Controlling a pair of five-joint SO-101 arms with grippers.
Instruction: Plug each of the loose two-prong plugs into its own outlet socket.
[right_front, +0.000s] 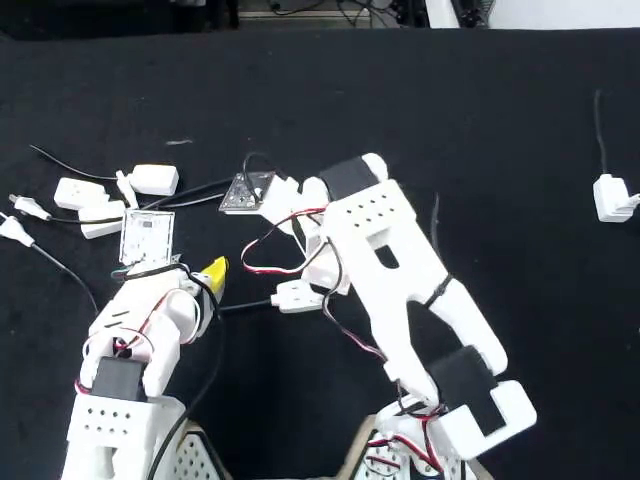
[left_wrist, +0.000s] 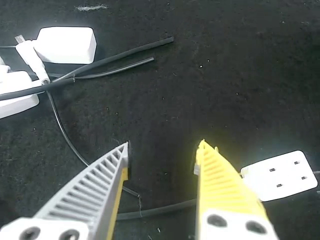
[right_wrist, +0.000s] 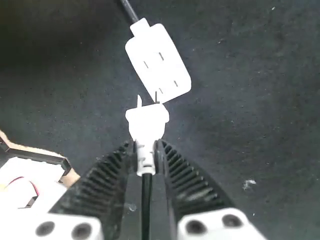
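Black cloth covers the counter (right_front: 480, 120), and cords and white fittings lie scattered across its left half. In the right wrist view the right pincer (right_wrist: 145, 146) is closed on the narrow rear neck of a white plug (right_wrist: 146, 120). The cord trails back between the fingers, and the prongs point at the near end of a white outlet block (right_wrist: 159, 62) lying flat on the cloth. The left pincer (left_wrist: 164, 147) is partly open with nothing in it, hovering low beside that same block, which sits just past its yellow finger. More loose plugs (right_front: 24, 207) on black cords lie at the far left edge, near a cluster of white blocks (right_front: 155, 180). I judge the plug light and hard, with thin prongs that would bend if pushed in askew. The neck hold looks sound for steering, though a grip farther up on the wider body would resist twisting better. The outlet block seems light too and may slide on the cloth under a push, so it likely needs bracing. Whether the prongs touch the block or line up with a pair of slots I cannot tell, since they overlap its edge. From above, the right arm's own links cover that meeting point.
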